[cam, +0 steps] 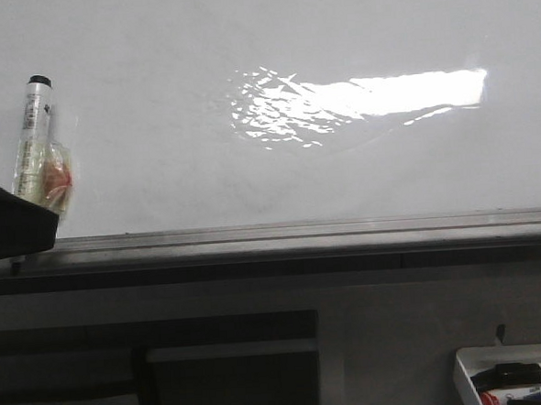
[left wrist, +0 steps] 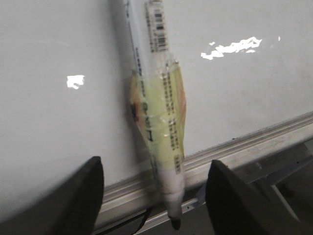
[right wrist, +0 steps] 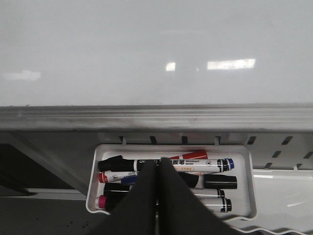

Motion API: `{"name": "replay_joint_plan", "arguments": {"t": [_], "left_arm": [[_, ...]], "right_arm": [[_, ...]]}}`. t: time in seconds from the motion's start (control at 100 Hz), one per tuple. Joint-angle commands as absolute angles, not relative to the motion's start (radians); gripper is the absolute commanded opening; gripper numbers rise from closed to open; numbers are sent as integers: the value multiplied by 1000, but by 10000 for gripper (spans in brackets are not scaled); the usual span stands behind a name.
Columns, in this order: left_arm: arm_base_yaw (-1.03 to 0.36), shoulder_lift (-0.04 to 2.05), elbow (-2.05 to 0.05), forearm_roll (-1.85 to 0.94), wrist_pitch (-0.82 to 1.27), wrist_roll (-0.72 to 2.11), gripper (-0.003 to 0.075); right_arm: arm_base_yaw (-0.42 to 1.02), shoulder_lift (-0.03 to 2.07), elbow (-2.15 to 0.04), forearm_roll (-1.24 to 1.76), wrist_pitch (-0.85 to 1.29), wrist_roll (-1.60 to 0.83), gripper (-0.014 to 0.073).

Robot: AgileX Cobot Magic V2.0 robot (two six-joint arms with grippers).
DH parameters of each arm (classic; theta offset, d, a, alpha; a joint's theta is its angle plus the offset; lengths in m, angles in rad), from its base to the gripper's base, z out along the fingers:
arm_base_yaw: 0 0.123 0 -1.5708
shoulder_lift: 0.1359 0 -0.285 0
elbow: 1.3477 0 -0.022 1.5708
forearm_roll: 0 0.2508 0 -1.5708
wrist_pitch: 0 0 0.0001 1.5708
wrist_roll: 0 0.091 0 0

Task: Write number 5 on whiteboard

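Left jaws (left wrist: pixel 154 196), wrist view: my two dark fingers (left wrist: pixel 80 196) stand wide apart, with a white-barrelled marker wrapped in yellowish tape and bearing a barcode label (left wrist: pixel 159 122) running between them. The fingers show clear gaps on either side of the barrel, and I cannot tell what, if anything, holds it. Its dark tip points down past the grey metal edge strip (left wrist: pixel 234 147) of the board, not at the writing surface.

Right jaws (right wrist: pixel 157 196), wrist view: my two dark fingers are pressed together with nothing between them. They hover over a small white plastic tray (right wrist: pixel 244 161) that holds several markers with black, red, blue and pink caps.

Outward, front view: the large glossy white whiteboard (cam: pixel 157 145) fills the upper field, with a bright patch of light glare to the right of centre. The taped marker stands at the far left against the board, black cap end uppermost, above the dark bulk of my left arm. The tray sits at the lower right, below the board's edge.

Progress, as I judge it: no stroke of the number 5 shows anywhere on the board, so the writing is not begun. The whole digit remains: top bar, stem and hooked curve.
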State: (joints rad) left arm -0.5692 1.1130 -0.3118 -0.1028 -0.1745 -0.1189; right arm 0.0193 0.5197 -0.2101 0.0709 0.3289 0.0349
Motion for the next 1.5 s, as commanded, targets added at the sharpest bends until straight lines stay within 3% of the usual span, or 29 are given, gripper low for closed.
{"name": "replay_joint_plan", "arguments": {"t": [0.0, 0.22, 0.4, 0.54, 0.69, 0.84, 1.01, 1.08, 1.2, 1.27, 1.49], "left_arm": [[-576, 1129, -338, -114, -226, -125, 299], [-576, 1208, -338, -114, -256, -125, -20], [-576, 1210, -338, -112, -249, -125, -20], [-576, 1166, -338, -49, -226, -125, -20], [-576, 1077, -338, 107, -226, -125, -20], [-592, 1008, -338, 361, -249, -125, -20], [-700, 977, -338, 581, -344, -125, -20], [-738, 977, -338, 664, -403, -125, -20], [-768, 980, -338, 682, -457, -125, -20], [-768, 980, -338, 682, -463, -125, -20], [-768, 980, -338, 682, -465, -125, -20]], "right_arm": [[34, 529, -246, 74, 256, 31, -61], [43, 529, -246, 74, 252, 31, -61], [104, 529, -246, 74, 251, 31, -61], [307, 529, -252, 74, 268, 31, -61], [512, 531, -295, 72, 277, 31, -61], [627, 566, -386, 72, 277, 25, -61], [726, 681, -509, 110, 273, 20, -57], [770, 738, -559, 110, 273, 20, -1], [852, 824, -631, 108, 240, 20, 268], [892, 870, -663, 108, 219, 20, 377], [974, 991, -730, 108, 129, 20, 362]]}}
